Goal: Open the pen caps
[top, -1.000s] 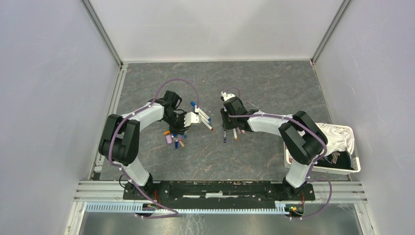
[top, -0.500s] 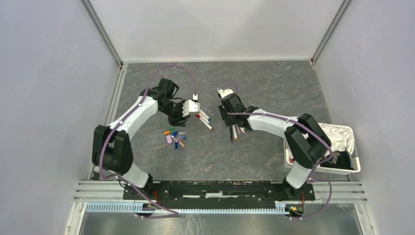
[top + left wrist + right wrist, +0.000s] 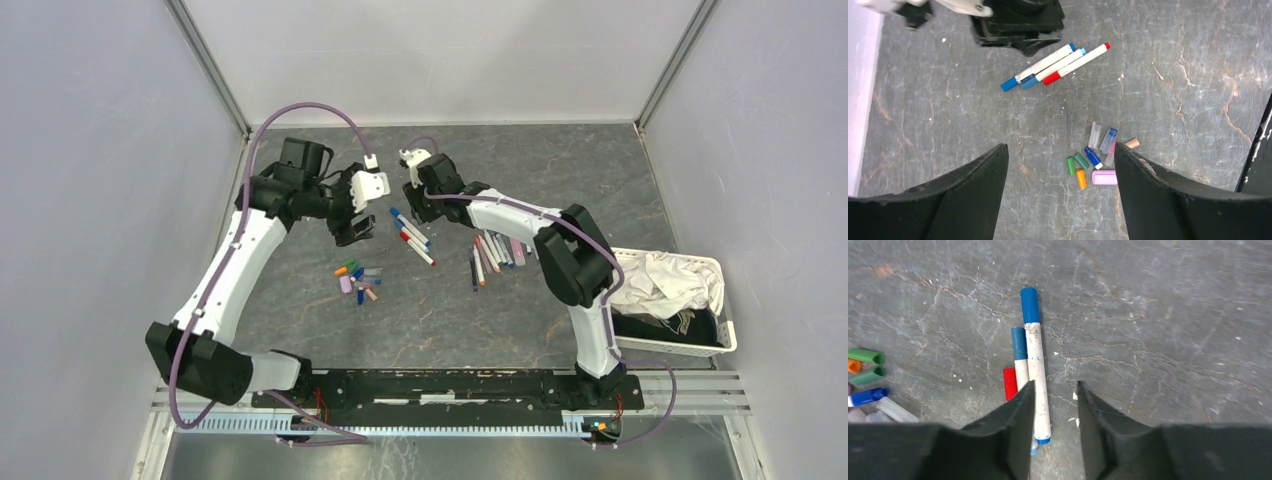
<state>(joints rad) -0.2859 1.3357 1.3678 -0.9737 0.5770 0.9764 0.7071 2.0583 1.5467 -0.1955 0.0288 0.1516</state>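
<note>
Three capped pens [image 3: 411,233] lie side by side on the grey table, two with blue caps and one with a red cap [image 3: 1009,382]. My right gripper [image 3: 1055,385] hovers over their far ends, jaws apart a little and holding nothing; the dark-blue-capped pen [image 3: 1034,355] lies on the table under its left finger. My left gripper [image 3: 1060,147] is open wide and empty, high above the loose pen caps [image 3: 1096,160], which are green, orange, blue, clear and pink. In the top view the left gripper [image 3: 355,225] is left of the pens and the right gripper [image 3: 418,205] is just beyond them.
Several uncapped pens [image 3: 495,255] lie in a loose row right of the capped ones. A white basket [image 3: 722,335] with a white cloth stands at the right edge. Grey walls close in the table at the back and both sides.
The left gripper lifted away from the cap pile almost straight up and opened wide. The right gripper swung left from the uncapped pens to the three capped pens, opening slightly.
</note>
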